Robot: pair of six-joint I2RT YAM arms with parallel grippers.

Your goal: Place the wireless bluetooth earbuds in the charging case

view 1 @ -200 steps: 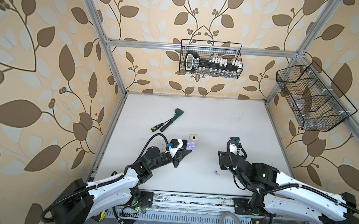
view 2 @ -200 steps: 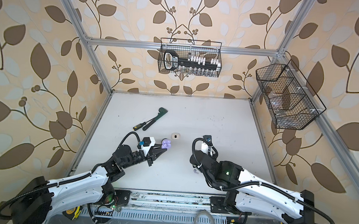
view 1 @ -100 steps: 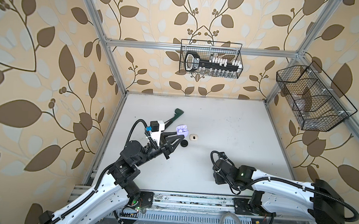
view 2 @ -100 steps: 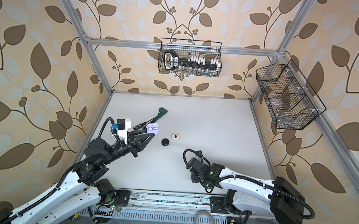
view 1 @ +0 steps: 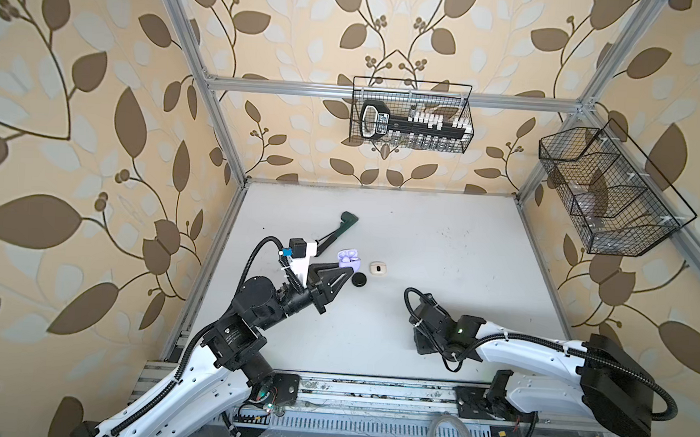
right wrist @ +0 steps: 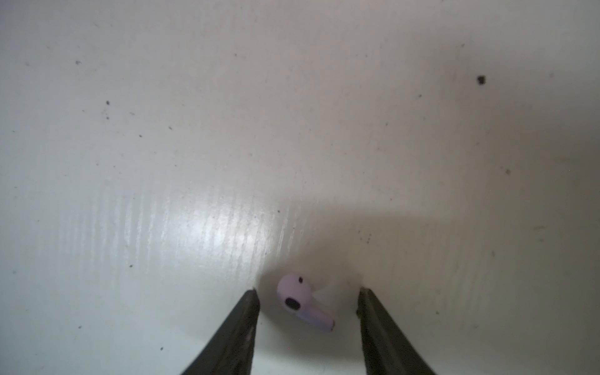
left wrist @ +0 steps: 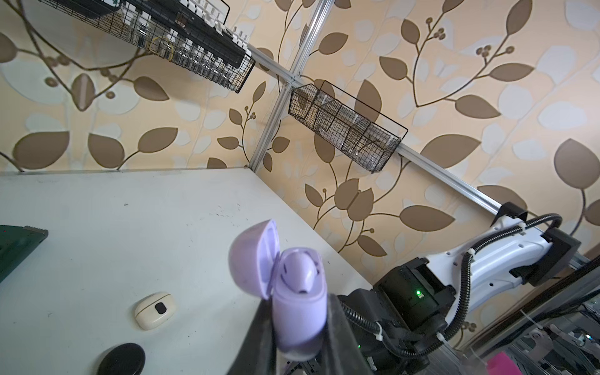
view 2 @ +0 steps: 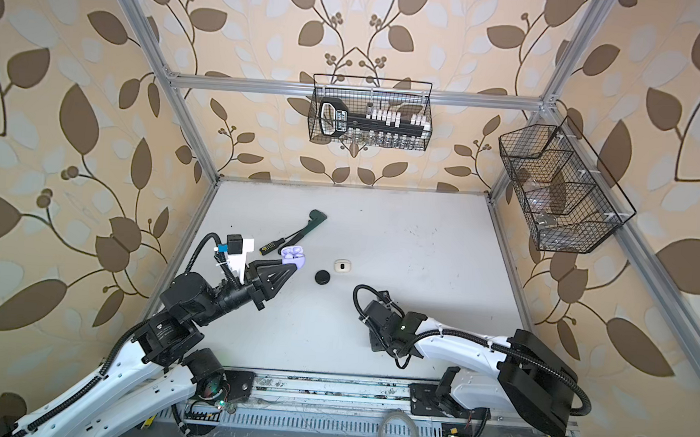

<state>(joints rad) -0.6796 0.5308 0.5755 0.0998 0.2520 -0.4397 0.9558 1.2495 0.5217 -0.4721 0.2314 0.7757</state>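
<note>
Right wrist view is showing the loose lavender earbud (right wrist: 297, 297) lying on the white table (right wrist: 194, 130), inside the gap of the right gripper (right wrist: 308, 291). Its fingers are standing moderately apart, one on each side of the earbud, and neither is touching it. The earbud's long axis is running obliquely across the gap: the rounded head is sitting closer to one finger, while the stem is pointing toward the other finger and back toward the wrist. A closing stroke is therefore likely to be meeting head and stem tip at unequal moments, so the earbud may be rotating as it is being pinched. The right arm is the nearer one; in both top views its wrist is hiding the loose earbud. The left gripper (left wrist: 298, 337) is clamping the lavender charging case (left wrist: 300, 311) well apart from that spot, lid open, with a seated lavender earbud (left wrist: 300, 272) resting in one well.
</note>
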